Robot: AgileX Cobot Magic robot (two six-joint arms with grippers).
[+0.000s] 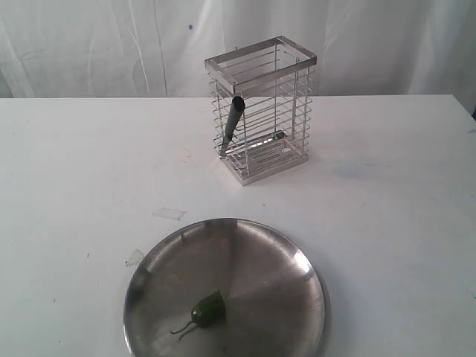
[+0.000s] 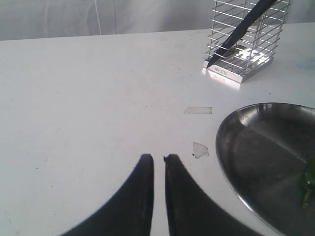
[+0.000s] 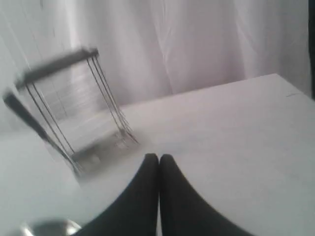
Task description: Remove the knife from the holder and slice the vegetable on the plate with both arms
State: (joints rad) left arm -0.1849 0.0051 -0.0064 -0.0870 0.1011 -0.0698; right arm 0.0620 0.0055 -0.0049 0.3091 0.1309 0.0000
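Note:
The chrome wire holder (image 1: pixel 262 111) stands upright at the back of the white table. Inside it the dark knife (image 1: pixel 233 120) leans handle up against the left side. The steel plate (image 1: pixel 245 260) lies at the front, with the small green vegetable (image 1: pixel 208 310) on its near part. Neither arm shows in the exterior view. In the left wrist view my left gripper (image 2: pixel 159 158) hovers over bare table left of the plate (image 2: pixel 256 147), its fingers a narrow slit apart and empty; the holder (image 2: pixel 224 73) and knife (image 2: pixel 241 29) are far off. My right gripper (image 3: pixel 158 156) is shut and empty, near the blurred holder (image 3: pixel 74 113).
Two scraps of clear tape (image 1: pixel 169 213) (image 1: pixel 134 257) stick to the table left of the plate. White curtains hang behind the table's far edge. The table's far edge runs behind the holder.

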